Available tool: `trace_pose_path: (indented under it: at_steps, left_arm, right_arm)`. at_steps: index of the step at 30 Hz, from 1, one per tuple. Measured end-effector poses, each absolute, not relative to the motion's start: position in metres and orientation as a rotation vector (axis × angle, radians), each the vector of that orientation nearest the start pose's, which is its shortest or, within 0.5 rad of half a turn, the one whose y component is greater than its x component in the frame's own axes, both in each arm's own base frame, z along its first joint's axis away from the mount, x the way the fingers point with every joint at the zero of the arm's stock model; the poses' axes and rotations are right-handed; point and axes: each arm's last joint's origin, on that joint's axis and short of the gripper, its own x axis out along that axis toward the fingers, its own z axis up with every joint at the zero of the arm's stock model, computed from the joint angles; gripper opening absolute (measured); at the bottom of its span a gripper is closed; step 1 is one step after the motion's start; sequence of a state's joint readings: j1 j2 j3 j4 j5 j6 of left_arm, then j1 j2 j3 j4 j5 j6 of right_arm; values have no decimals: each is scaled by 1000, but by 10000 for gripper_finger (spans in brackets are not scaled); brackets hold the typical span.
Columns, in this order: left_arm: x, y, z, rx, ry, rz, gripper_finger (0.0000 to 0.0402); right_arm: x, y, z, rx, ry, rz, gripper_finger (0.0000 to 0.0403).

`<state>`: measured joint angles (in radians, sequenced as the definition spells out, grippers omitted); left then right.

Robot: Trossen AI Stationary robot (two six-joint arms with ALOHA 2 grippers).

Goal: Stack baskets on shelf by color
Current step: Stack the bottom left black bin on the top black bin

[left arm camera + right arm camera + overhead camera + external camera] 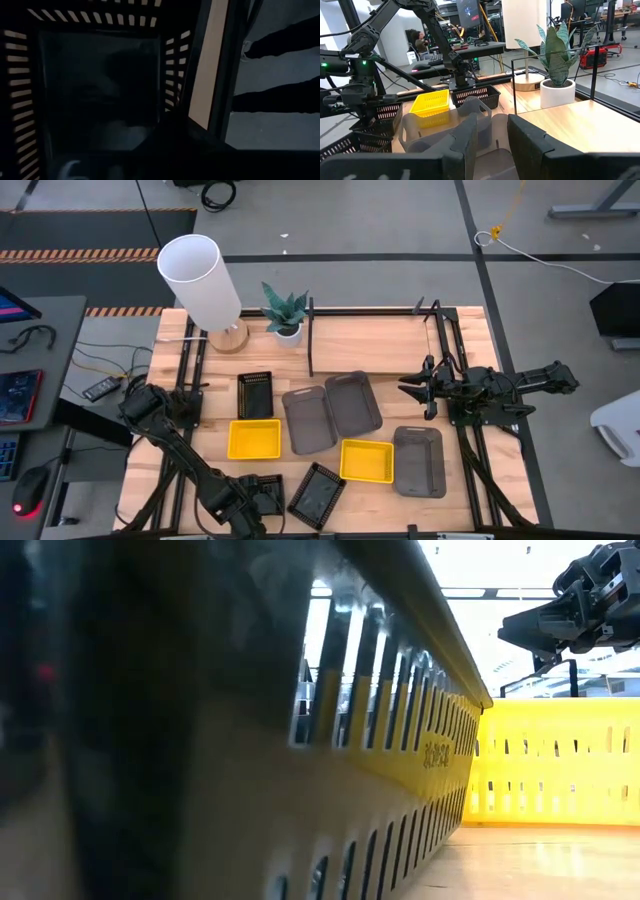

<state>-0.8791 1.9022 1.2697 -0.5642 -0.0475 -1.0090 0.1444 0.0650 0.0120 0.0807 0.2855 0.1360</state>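
No baskets (254,439) shelved yet: my left jaws (243,502), state unclear, hover over a black one lower left, right jaws (412,388) open.

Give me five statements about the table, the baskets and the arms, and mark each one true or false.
1. Two yellow baskets lie on the table. True.
2. The plant stands inside a grey basket. False: it stands on the table beside the lamp.
3. The shelf board has baskets stacked on it. False: it is bare.
4. The left gripper is at a black basket on the table's front edge. True.
5. The right gripper holds a yellow basket. False: it holds nothing, open above the table.
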Motion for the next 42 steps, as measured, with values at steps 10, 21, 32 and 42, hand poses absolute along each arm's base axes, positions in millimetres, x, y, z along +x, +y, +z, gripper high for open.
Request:
trace_pose_path:
  at_steps: [10, 21, 32, 42]
  left_arm:
    - [240, -287, 167, -323, 1306, -91, 4]
    - [237, -284, 165, -291, 1332, -59, 4]
    - [237, -284, 165, -298, 1341, -60, 4]
    - [237, -283, 165, -311, 1359, -63, 4]
  right_arm:
    - [100, 6, 170, 142, -37, -139, 113]
    - [100, 6, 170, 142, -37, -139, 113]
    - [100, 6, 170, 142, -37, -139, 113]
    - [100, 6, 170, 142, -37, -139, 113]
